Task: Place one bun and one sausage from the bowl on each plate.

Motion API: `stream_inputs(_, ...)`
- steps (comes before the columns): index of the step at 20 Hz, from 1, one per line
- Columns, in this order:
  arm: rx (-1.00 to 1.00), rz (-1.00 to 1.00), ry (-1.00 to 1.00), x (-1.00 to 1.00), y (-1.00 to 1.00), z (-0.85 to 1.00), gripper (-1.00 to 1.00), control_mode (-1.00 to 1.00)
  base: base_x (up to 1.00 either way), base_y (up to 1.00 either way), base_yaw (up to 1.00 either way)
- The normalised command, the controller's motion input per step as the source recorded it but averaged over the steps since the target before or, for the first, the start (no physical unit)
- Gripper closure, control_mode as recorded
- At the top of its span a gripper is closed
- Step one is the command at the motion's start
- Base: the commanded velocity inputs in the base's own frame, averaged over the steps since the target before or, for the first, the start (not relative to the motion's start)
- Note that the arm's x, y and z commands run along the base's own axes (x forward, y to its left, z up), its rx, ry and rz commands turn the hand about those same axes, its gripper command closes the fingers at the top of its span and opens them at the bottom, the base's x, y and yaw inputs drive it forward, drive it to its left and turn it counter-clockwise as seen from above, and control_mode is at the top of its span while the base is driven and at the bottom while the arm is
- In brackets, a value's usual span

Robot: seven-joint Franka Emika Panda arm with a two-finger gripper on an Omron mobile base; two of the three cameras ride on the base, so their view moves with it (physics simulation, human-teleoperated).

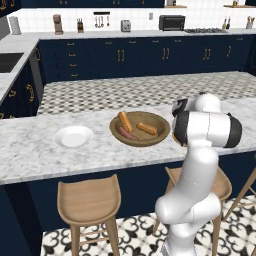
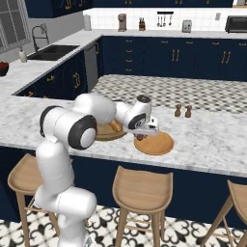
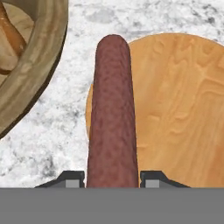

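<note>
Gripper (image 3: pixel 112 180) clamped on a reddish-brown sausage (image 3: pixel 112 113) that runs away from the camera over the near-left edge of the tan wooden plate (image 3: pixel 179 109), with the bowl (image 3: pixel 37 74) rim at left on the marble counter (image 3: pixel 57 144).

A reddish-brown sausage (image 3: pixel 112 113), orange-tan wooden plate (image 3: pixel 183 109), brown bowl (image 1: pixel 140 128), glossy white plate (image 1: pixel 73 136), grey-veined white marble counter (image 1: pixel 60 160).

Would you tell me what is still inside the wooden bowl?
Inside the bowl, the left base view shows two buns and one sausage. The rim and the arm may cover a little more on its right side.
</note>
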Motion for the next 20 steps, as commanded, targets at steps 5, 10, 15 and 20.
stream_inputs(5,0.00,0.00,0.00,0.21,-0.36,-0.16,1.00,-1.00,0.00,0.00,0.00)
stream_inputs(10,0.00,0.00,-0.01,0.11,-0.13,-0.21,1.00,-1.00,0.00,0.00,0.00)
stream_inputs(15,-0.04,0.00,-0.02,-0.23,0.18,-0.11,1.00,-1.00,0.00,0.00,0.00)
stream_inputs(20,-0.06,0.00,0.00,0.00,0.37,-0.13,1.00,-1.00,0.00,0.00,0.00)
